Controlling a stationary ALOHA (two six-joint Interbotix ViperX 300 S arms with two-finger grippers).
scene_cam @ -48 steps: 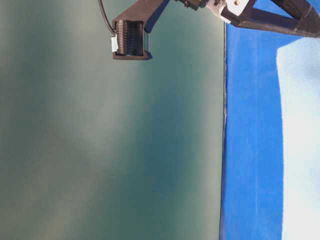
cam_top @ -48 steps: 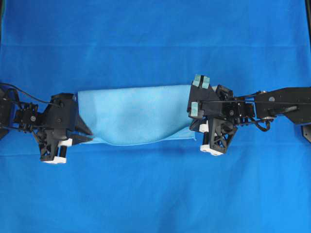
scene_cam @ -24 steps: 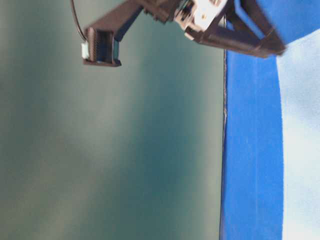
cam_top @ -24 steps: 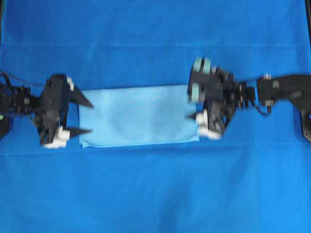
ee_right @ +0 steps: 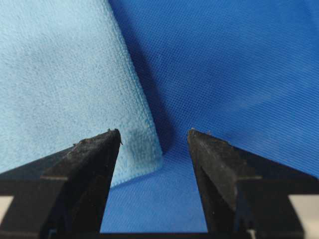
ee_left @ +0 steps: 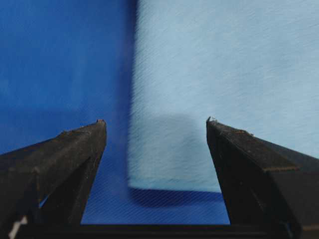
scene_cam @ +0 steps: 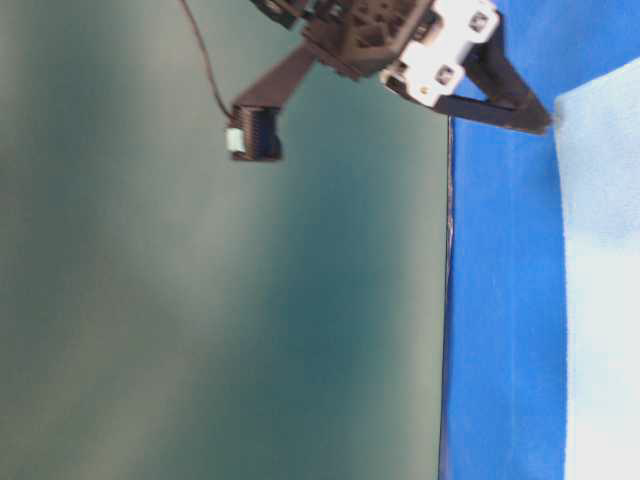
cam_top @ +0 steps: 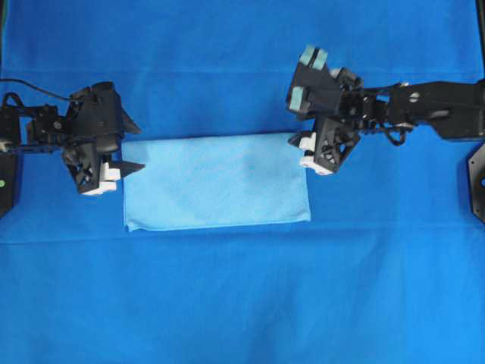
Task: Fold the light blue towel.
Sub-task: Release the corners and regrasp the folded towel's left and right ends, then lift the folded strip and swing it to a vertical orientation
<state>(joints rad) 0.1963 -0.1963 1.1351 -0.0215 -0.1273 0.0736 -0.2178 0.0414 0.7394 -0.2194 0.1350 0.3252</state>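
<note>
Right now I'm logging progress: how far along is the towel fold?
One fold looks done: the light blue towel lies flat as a rectangle. Nothing is in hand; the left gripper and right gripper are open over its corners. Any further fold remains.

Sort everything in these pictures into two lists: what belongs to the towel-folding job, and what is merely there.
Belongs to the job:
pale sky-blue microfibre towel, lying folded flat
left pincer, open
right pincer, open

Merely there:
deep royal-blue table covering
</note>
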